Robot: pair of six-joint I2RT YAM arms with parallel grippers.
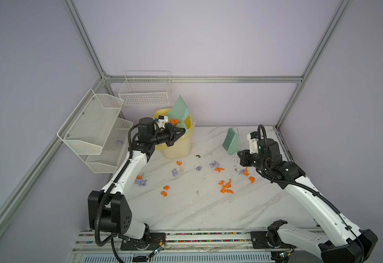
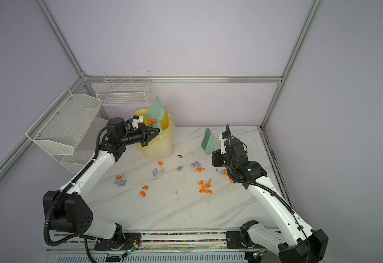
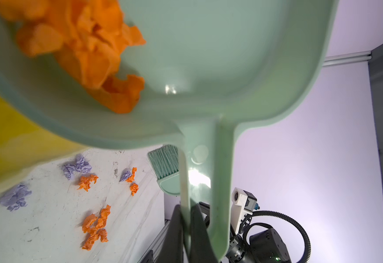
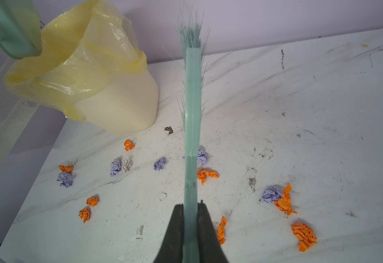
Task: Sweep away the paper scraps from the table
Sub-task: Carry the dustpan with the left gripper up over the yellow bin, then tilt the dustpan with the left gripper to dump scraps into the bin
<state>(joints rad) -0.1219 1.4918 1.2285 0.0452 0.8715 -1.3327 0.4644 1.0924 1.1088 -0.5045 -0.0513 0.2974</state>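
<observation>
My left fingers (image 3: 176, 227) are clamped tight on the handle of the green dustpan (image 3: 231, 45). I hold it steeply tilted, open lip uppermost, over the mouth of the bin (image 1: 179, 148). The bin is lined with a yellow bag and stands at the far left of the bench (image 1: 208, 205). A wad of orange paper (image 3: 83, 45) sits in the low rear part of the pan, close to the handle end.

My right fingers (image 4: 174, 227) are closed on the handle of the green brush (image 4: 192, 102), over the right rear part of the bench. Its bristle end points away from the fingers toward the back wall. The bristles do not touch the surface.

Most of the paper scraps (image 1: 225, 187) lie loose on the bench between my two arms, orange and lilac mixed. There is an orange cluster right of centre, a few pieces just under my right wrist, a row of lilac and orange bits in front of the bin, and a small group beside my left arm. One lilac scrap (image 1: 118, 142) lies on the lower tier of the wire shelf (image 1: 90, 127) at the left.
</observation>
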